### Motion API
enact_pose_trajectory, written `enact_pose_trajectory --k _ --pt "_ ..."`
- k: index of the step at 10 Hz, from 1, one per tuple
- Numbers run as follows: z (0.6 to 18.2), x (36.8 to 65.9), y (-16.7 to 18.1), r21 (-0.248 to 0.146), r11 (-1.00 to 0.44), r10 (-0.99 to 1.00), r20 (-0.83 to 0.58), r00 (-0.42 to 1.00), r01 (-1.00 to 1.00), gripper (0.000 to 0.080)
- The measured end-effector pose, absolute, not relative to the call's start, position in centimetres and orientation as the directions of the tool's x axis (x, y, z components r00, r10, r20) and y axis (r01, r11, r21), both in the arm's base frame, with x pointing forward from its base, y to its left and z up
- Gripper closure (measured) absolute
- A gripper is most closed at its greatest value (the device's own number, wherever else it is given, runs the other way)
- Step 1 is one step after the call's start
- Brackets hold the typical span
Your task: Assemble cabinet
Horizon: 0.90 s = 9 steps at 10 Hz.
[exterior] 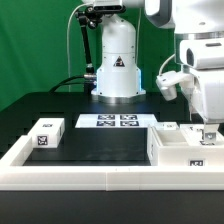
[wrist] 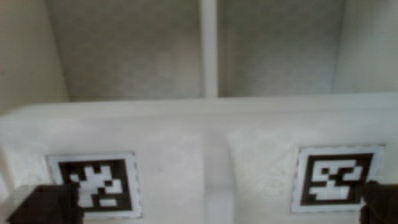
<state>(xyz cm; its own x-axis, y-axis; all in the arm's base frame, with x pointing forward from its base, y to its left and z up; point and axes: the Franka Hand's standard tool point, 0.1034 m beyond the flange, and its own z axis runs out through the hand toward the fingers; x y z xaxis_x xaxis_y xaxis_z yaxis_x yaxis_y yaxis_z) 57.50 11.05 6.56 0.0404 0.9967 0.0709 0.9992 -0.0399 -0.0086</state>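
Closest to the exterior camera runs the low white border rail [exterior: 100, 178], which crosses the front of the black table [exterior: 105, 145] and turns back along the exterior view's left. Just behind that corner I see a small cabinet block [exterior: 45, 133] lying on the table, with a tag on its top and another on its front face. On the exterior view's right, against the rail, sits the cabinet body [exterior: 178, 148], an open white box with its hollow facing up and a tag on its front wall. The two pieces are well apart. Between them and farther back, the marker board [exterior: 115, 121] lies flat on the table in front of the robot base [exterior: 117, 62].

My gripper [exterior: 206, 134] hangs pointing down over the cabinet body, toward the exterior view's right, low at its rim. In the wrist view the gripper [wrist: 206, 206] is spread wide. Its two dark fingertips [wrist: 36, 205] stand far apart, and a white wall of the cabinet body [wrist: 205, 130] carrying two tags spans the gap between them. I cannot tell whether the fingertips touch that wall. Beyond it, the inside shows a thin white divider [wrist: 208, 50] between two grey bays.
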Motion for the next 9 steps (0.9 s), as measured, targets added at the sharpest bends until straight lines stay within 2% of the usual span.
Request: enact_pose_trajectory --k 3,4,9 --pt "8.8 54.3 10.8 -0.006 -0.037 0.998 0.044 0.037 0.999 0.0003" --pt "8.9 53.0 10.4 -0.015 -0.035 0.999 0.035 0.035 0.999 0.0003" --pt "8.5 53.1 10.3 -0.021 -0.037 0.999 0.036 0.038 0.999 0.0003"
